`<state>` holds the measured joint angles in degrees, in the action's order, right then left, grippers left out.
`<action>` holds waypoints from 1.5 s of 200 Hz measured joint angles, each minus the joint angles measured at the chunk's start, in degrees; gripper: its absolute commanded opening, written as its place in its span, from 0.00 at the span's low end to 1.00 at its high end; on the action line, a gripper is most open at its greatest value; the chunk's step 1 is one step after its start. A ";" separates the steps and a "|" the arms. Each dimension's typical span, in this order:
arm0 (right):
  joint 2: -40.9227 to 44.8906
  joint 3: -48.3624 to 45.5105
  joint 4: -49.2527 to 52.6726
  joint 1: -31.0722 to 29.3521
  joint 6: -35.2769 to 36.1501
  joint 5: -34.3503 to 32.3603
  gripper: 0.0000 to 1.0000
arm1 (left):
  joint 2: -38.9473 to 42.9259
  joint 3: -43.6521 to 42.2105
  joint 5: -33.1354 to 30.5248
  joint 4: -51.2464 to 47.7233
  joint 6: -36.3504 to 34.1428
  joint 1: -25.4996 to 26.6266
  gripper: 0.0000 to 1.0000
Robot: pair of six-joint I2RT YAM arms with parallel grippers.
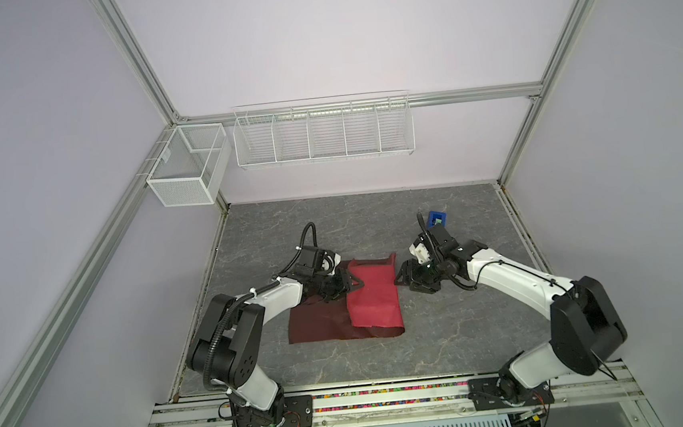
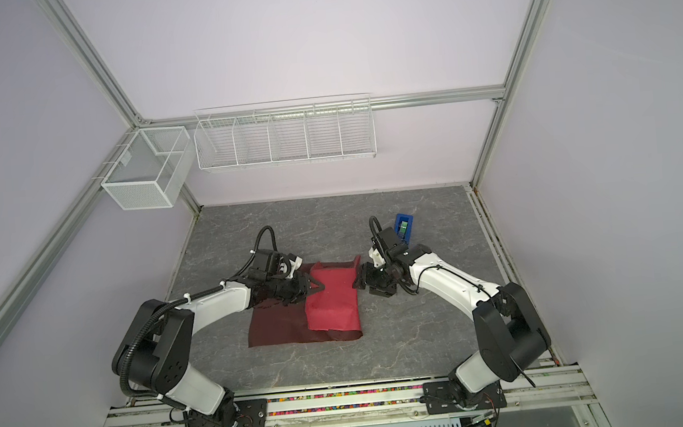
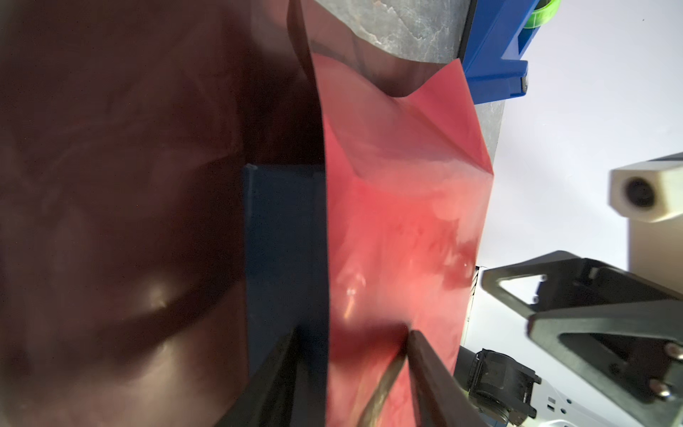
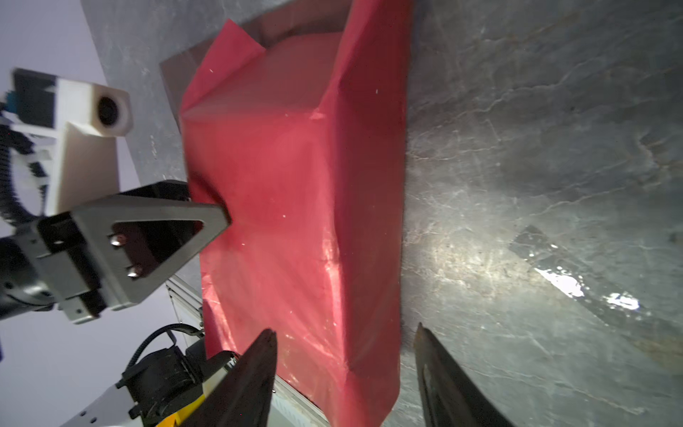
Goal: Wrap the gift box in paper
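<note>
**Item.** The gift box [image 3: 284, 240] stands on the tabletop [image 1: 425, 341] between the two arms. It is hidden under the paper [image 1: 373, 295] in both top views.

**Progress.** The paper rises up the box's side facing the right arm and lies across its top, pale red face out. The free edge ends at the top edge nearest the left arm. The rest of the sheet lies flat beside the box on the left arm's side, dark face up. No tape is seen on it. By judgement, the second flap, both open ends and the taping remain to be done.

**End effectors.** The left end effector [image 1: 358, 283] is partly open. One finger bears on the paper on the box top and the other is at the bare side. Nothing appears clamped. The right end effector [image 1: 398, 277] is just beside the box's covered side, jaws wide apart and empty.

**Views compared.**
- Only the left wrist view shows the uncovered navy side.
- Only the right wrist view shows the left finger denting the paper.
- The top views alone show the extent of the flat portion.
- The top views also place the tape dispenser [image 1: 436, 218] beyond the box, behind the right arm.
</note>
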<state>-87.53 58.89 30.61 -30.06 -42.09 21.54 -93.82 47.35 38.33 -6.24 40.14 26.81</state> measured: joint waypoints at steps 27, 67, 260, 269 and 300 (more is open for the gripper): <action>-1.97 -0.02 -0.50 1.01 0.57 1.75 0.68 | -2.01 2.67 -1.31 -0.17 0.07 1.36 0.47; -4.81 -0.02 -1.99 1.55 1.01 4.11 0.70 | -1.40 2.75 -3.39 -1.03 -0.37 1.84 0.50; -10.69 2.21 -4.57 1.46 1.20 7.28 0.72 | -0.72 1.11 -2.49 0.57 0.17 1.77 0.54; -10.88 2.21 -4.72 1.46 1.20 7.50 0.72 | -1.03 0.83 -1.99 1.55 0.68 1.77 0.53; -10.97 2.21 -4.90 1.46 1.22 7.89 0.72 | -1.73 -0.74 -0.42 6.16 2.99 1.75 0.53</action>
<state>-98.50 61.10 25.71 -28.60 -40.86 29.43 -95.55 46.61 37.91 -0.08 43.13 28.56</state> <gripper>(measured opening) 0.723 0.535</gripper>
